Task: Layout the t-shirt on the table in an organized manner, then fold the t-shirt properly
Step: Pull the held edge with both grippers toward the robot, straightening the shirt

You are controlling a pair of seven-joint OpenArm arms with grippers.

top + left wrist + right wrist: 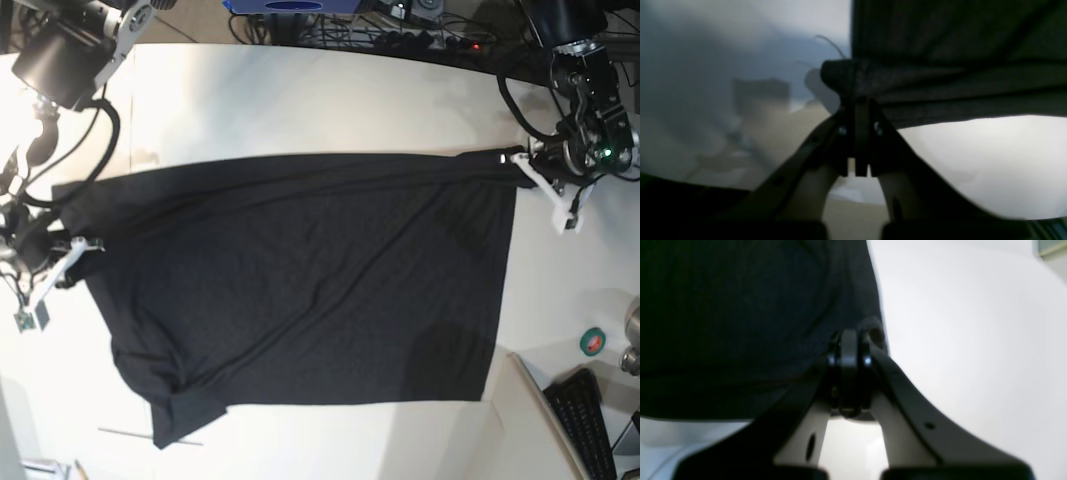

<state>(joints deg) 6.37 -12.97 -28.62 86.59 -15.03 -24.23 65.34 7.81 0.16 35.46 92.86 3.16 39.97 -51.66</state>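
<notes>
The t-shirt lies plain black side up across the middle of the bench, stretched between both arms. The left gripper, at 2 o'clock of the cloth, has its jaws pressed together, pinching a bunched corner of fabric. The right gripper, at 9 o'clock, pinches the opposite edge likewise. A sleeve hangs crumpled at 7 o'clock. A green tape roll sits at the bench's 4 o'clock corner, well apart.
</notes>
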